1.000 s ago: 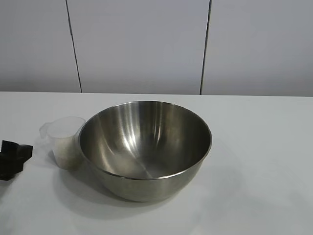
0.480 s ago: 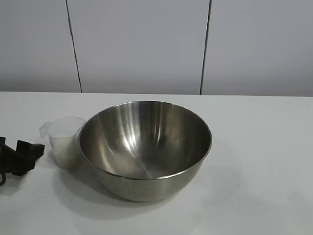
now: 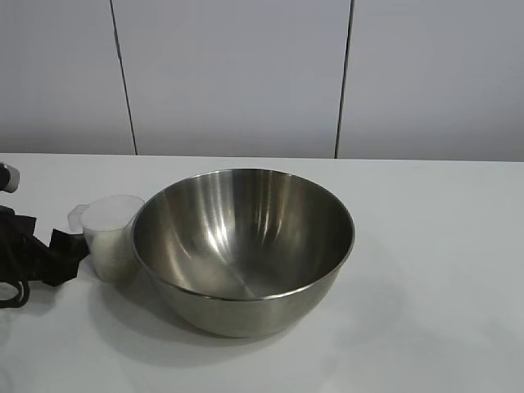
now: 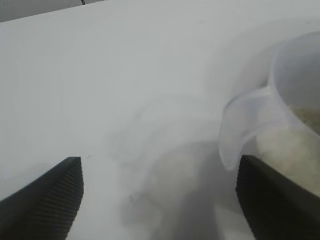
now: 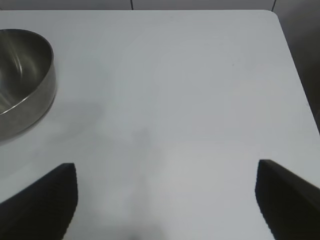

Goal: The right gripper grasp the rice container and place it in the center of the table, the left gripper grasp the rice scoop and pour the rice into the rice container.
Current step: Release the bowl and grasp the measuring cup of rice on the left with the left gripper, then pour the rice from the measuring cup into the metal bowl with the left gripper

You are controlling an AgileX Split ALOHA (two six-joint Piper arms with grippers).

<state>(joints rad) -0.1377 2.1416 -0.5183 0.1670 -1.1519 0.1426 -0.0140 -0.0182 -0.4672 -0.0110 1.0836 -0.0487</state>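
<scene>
The steel rice container (image 3: 244, 246) stands in the middle of the white table (image 3: 442, 270); its rim also shows in the right wrist view (image 5: 25, 80). The clear rice scoop (image 3: 110, 237) holds white rice and stands against the container's left side. My left gripper (image 3: 61, 255) is open just left of the scoop; in its wrist view (image 4: 160, 195) one finger sits right beside the scoop's tab handle (image 4: 245, 125), the rice (image 4: 290, 145) behind it. My right gripper (image 5: 167, 200) is open over bare table, well right of the container, outside the exterior view.
A grey panelled wall (image 3: 237, 74) stands behind the table. The table's far right corner (image 5: 272, 15) shows in the right wrist view.
My left gripper has moved right along the table, from the left edge of view up to the scoop's handle. The container and scoop have not moved.
</scene>
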